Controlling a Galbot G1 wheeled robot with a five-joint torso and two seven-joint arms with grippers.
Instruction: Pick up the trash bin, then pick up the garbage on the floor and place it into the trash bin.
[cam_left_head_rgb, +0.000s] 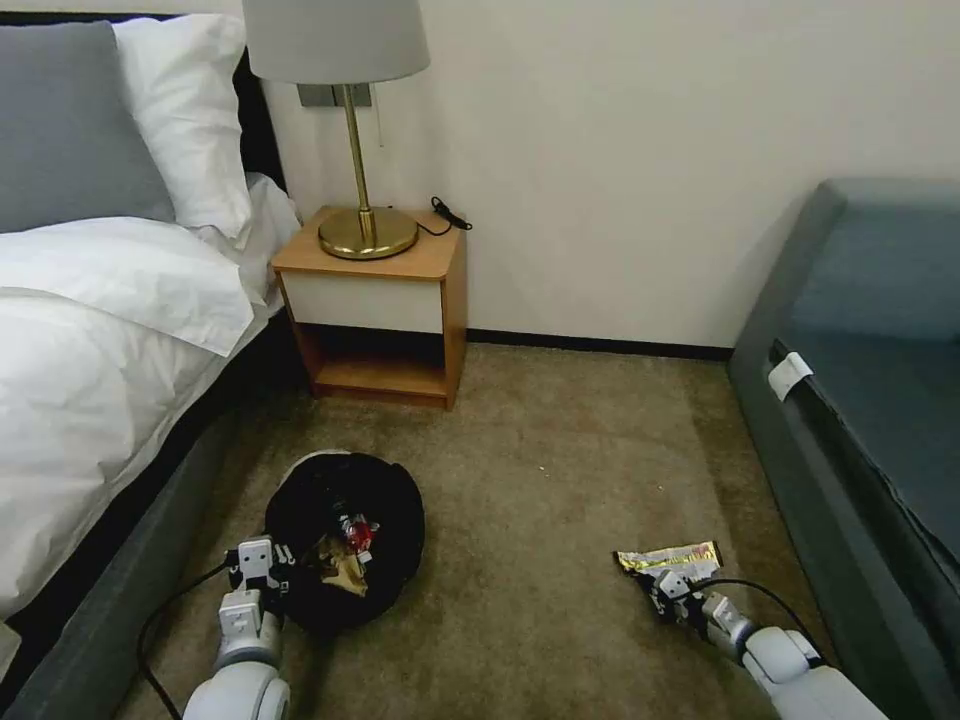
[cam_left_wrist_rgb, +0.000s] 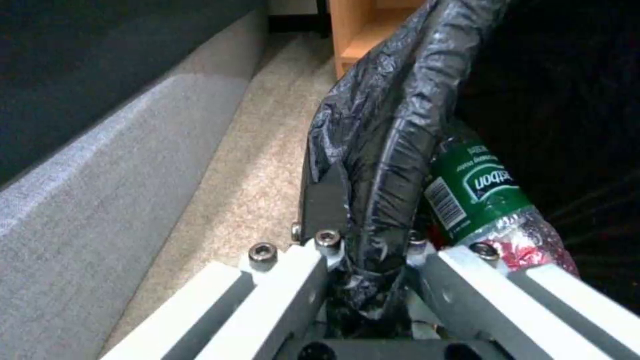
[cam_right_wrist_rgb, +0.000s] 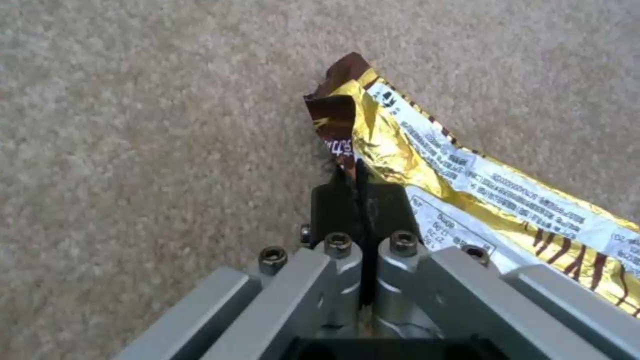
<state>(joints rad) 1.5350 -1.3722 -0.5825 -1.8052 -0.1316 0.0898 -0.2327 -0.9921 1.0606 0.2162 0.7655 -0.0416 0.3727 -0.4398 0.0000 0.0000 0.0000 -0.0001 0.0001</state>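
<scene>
— So, where did you have the left claw (cam_left_head_rgb: 268, 572)?

— You had it low over the brown carpet (cam_left_head_rgb: 540, 480), beside the grey-framed bed (cam_left_head_rgb: 90, 400). It was clenched on the rim of the small round white trash bin (cam_left_head_rgb: 345, 540), pinching the crinkled black plastic bag (cam_left_wrist_rgb: 387, 150) that lines it. In the left wrist view the bag was bunched between the two dark fingers (cam_left_wrist_rgb: 325, 200).

— What lay inside the bin?

— You could see a small clear bottle with a green label (cam_left_wrist_rgb: 477, 192) just beside the pinched rim, with a red snack packet (cam_left_head_rgb: 357, 532) and a crumpled brown paper bag (cam_left_head_rgb: 345, 572) among the black folds.

— And the right claw (cam_left_head_rgb: 662, 587)?

— You had it down at the carpet, well apart from the bin, near the grey-blue sofa (cam_left_head_rgb: 870, 380). Its jaws were closed together on the near edge of the shiny gold-white wrapper (cam_right_wrist_rgb: 467, 180), which otherwise lay flat on the carpet. In the right wrist view the dark pads (cam_right_wrist_rgb: 337, 205) met on the wrapper's torn brown corner.

— What stood behind?

— You faced a wooden nightstand (cam_left_head_rgb: 385, 300) carrying a brass lamp with a pale shade (cam_left_head_rgb: 350, 120), against the wall between bed and sofa.
</scene>
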